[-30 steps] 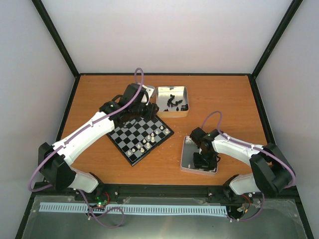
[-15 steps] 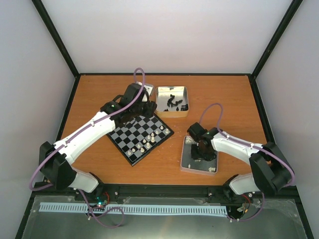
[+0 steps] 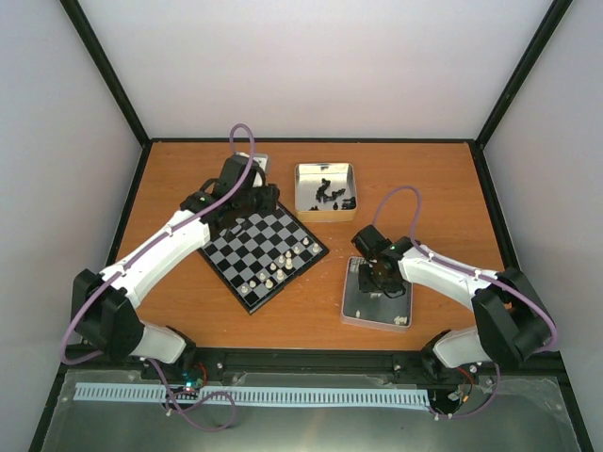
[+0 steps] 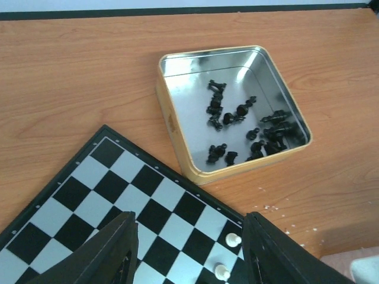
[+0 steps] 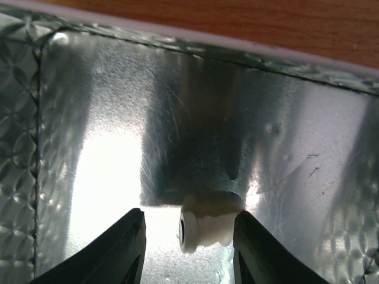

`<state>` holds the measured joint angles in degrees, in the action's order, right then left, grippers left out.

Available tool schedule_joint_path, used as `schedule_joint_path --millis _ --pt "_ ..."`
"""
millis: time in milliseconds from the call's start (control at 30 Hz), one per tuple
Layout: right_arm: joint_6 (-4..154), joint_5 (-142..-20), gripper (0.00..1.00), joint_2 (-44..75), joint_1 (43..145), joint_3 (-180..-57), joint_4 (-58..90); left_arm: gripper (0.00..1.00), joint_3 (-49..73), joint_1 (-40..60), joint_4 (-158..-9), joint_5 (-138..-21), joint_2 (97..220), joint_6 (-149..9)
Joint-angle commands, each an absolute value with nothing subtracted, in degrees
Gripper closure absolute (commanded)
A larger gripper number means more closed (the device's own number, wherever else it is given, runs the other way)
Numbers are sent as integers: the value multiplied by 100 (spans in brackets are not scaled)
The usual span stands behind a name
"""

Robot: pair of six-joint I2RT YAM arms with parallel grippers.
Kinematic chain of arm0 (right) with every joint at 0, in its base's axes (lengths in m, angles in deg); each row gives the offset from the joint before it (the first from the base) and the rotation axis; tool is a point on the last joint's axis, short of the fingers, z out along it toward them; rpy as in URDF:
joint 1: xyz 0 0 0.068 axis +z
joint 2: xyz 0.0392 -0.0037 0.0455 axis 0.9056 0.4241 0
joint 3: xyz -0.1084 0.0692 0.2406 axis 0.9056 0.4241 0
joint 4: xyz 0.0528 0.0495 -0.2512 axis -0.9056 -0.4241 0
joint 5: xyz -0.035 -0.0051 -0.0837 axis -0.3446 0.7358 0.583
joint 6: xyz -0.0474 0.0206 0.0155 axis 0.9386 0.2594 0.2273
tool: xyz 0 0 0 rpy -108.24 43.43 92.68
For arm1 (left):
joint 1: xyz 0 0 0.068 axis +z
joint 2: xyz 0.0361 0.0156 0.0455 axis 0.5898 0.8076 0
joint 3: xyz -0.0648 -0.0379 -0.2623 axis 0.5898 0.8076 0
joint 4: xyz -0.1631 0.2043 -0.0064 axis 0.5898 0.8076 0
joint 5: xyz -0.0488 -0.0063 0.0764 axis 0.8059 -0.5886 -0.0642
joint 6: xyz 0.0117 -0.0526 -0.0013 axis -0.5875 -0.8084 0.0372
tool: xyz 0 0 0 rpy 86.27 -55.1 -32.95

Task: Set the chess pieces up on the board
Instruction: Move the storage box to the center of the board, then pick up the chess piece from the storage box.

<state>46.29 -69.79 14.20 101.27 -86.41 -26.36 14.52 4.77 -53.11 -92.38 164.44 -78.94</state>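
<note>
Inside the near tin [image 3: 363, 306], on its shiny floor, one cream-white chess piece [image 5: 208, 228] lay on its side between the fingers of the right gripper [image 5: 189, 248]. The wrist view showed the jaws spread. The piece sat close against the finger on the view's right, and a clear gap separated it from the other finger, so it was not pinched. Its round base faced that gap, and its long axis appeared to run roughly along the closing line rather than across it. A closing there would, in my judgement, press the piece end to end and risk squirting it out. The right arm was folded low with its wrist pitched down into the tin, and it was plainly the nearer arm. The left gripper [image 4: 189, 248] hung over the far corner of the board [image 3: 267, 250], well apart from that tin, with its jaws spread and nothing between them. A few white chessmen [image 3: 283, 264] stood along the board's near-right side. Black chessmen [image 4: 237, 112] lay loose in the far tin [image 4: 172, 124].
</note>
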Motion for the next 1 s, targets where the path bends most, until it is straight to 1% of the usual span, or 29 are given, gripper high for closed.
schedule_joint_path --millis 0,167,300,400,500,600,700,800,967 --pt "4758 -6888 56 1344 10122 -8679 -2912 52 1458 483 -5599 -9072 16455 -7998" --pt "4896 -6904 53 1308 10029 -8646 -3036 52 1459 485 -5592 -8954 16442 -8007" --pt "4647 -6945 48 1230 9985 -8698 -3032 52 1503 485 -5622 -8925 16391 -8002" --pt "4318 -7003 47 1290 9938 -8833 -3171 52 1506 485 -5568 -8871 16338 -8041" --pt "3989 -6768 46 1360 9912 -8942 -3312 52 1621 485 -5563 -8865 16220 -8061" --pt "3728 -6348 45 1560 9821 -9006 -3437 52 1753 487 -5535 -8841 16067 -8103" --pt "3613 -6184 46 1807 9748 -9033 -3356 51 1886 485 -5496 -8809 15910 -8147" --pt "3669 -6372 48 2057 9760 -9059 -3251 51 2105 485 -5475 -8791 15688 -8181" --pt "4045 -6776 47 2111 9849 -9018 -3096 50 2419 485 -5566 -8762 15346 -8204"
